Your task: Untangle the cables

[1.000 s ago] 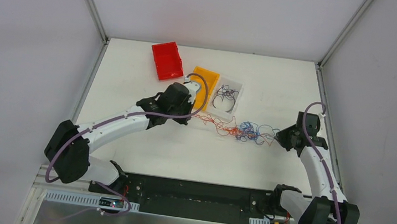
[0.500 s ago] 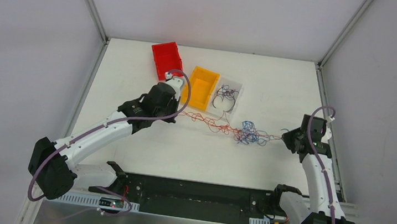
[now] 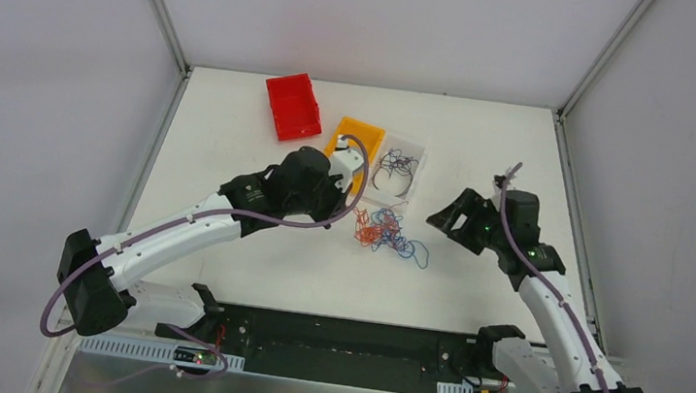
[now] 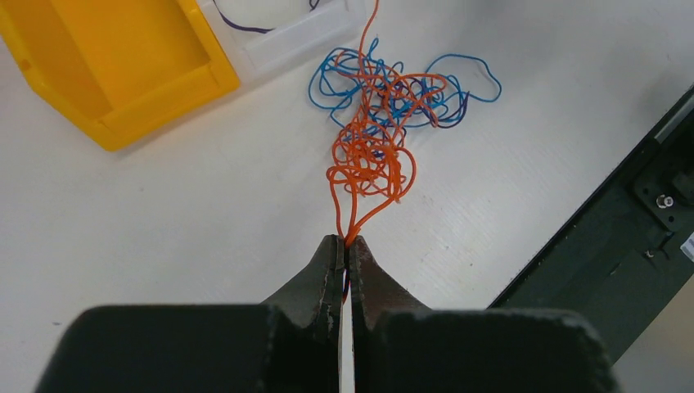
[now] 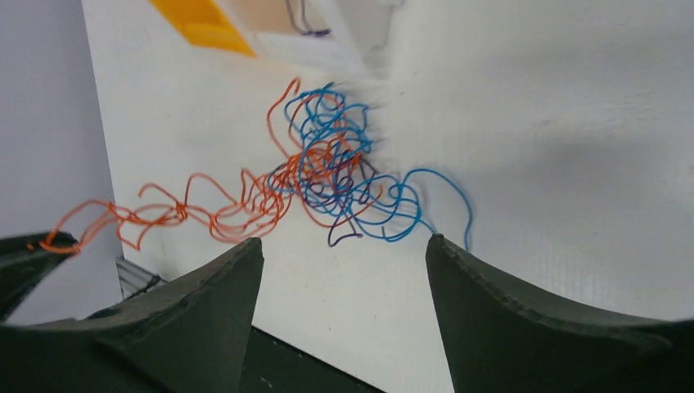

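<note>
Left gripper [image 4: 344, 246] pinching orange cable [image 4: 370, 160], jaws clamped tight; right gripper [image 5: 344, 244] hanging wide open, empty, over tangle [image 3: 384, 232] lying near clear bin [image 3: 406, 144]. Right should be grabbing blue loops [image 5: 385, 214] low, then pulling apart slowly, avoiding tightening knots

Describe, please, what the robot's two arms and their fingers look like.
The left arm and right arm are alike: white links between black joint housings, each trailed by a loose purple cable. The left fingers are dark grey, tapering wedges with a matte surface; the right fingers are the same broad curved shape. Fabric-like sleeves cover both arms; no readable markings show.
</note>
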### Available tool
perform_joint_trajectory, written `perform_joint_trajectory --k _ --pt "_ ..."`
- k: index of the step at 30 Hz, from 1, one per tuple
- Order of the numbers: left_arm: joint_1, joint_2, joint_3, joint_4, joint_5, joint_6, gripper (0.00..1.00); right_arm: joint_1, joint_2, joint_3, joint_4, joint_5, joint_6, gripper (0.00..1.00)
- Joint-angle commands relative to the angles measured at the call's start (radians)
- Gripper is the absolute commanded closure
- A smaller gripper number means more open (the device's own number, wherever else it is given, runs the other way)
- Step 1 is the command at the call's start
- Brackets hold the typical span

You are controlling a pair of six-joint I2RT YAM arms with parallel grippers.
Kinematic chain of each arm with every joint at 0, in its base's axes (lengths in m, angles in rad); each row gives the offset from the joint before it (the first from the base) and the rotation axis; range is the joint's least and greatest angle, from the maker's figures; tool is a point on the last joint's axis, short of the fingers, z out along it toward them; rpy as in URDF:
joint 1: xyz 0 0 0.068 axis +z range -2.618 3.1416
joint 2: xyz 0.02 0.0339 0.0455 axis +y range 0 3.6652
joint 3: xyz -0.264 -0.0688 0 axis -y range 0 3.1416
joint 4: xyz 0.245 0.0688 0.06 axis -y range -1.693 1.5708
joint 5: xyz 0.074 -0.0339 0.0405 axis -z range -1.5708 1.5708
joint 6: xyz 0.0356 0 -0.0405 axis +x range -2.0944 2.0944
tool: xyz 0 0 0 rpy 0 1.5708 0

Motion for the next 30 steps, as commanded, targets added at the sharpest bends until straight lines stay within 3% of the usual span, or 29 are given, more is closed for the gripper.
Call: perform_joint_trajectory --k 1,5,10,13,22,30 --pt "0.006 -0.041 0.079 -0.003 -0.016 0.027 1.0 0.154 0.059 0.062 0.106 -0.007 -0.052 0.24" --pt "0.005 -0.096 0.116 -0.012 -0.002 0.033 1.0 0.27 0.148 0.089 0.17 -0.007 -0.067 0.23" --pt "0.005 -0.135 0.174 -0.033 0.019 0.034 1.0 0.433 0.173 0.063 0.307 0.018 -0.204 0.11" --pt "0.006 -0.147 0.21 -0.048 0.033 0.039 1.0 0.494 0.158 0.017 0.421 0.058 -0.257 0.1" --pt "0.006 -0.138 0.322 -0.073 0.085 0.031 1.0 0.583 0.129 -0.049 0.661 0.065 -0.338 0.14" --pt "0.006 -0.132 0.366 -0.079 0.057 0.018 1.0 0.65 0.147 0.01 0.687 0.009 -0.338 0.23"
